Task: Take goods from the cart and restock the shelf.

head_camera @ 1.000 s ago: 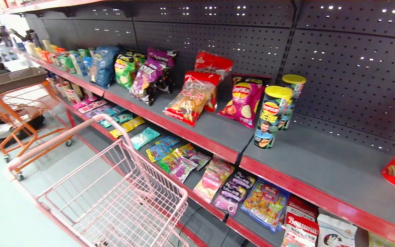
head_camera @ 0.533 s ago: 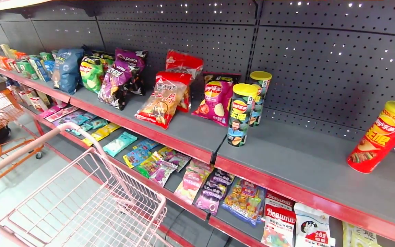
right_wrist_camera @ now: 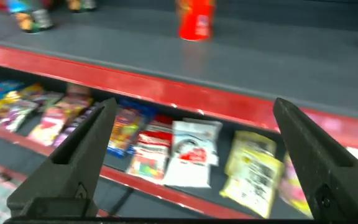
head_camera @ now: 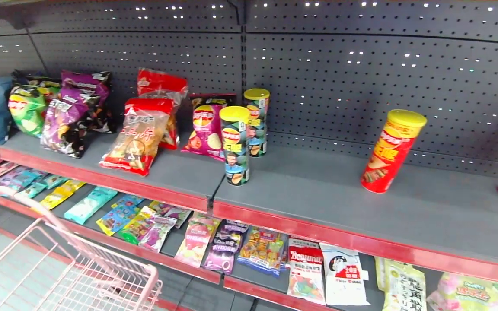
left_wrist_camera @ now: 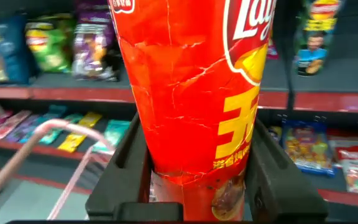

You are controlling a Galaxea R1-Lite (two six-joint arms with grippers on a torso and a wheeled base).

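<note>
Red can (left_wrist_camera: 191, 93) clamped, pink cart (head_camera: 151, 276), grey shelf (head_camera: 318, 190)

cam: head view swung right along shelf (head_camera: 318, 190), whole frame shifted.
red can (head_camera: 391, 151): now nr mid-frame.
pink cart (head_camera: 151, 274): now lower-left corner.

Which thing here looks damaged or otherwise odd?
The red chip can in the left gripper: pale crease lines run across its red wrapper, as if the skin were crumpled or cracked. I cannot tell whether the can itself is dented. Nothing on the shelf looks spilled.
</note>
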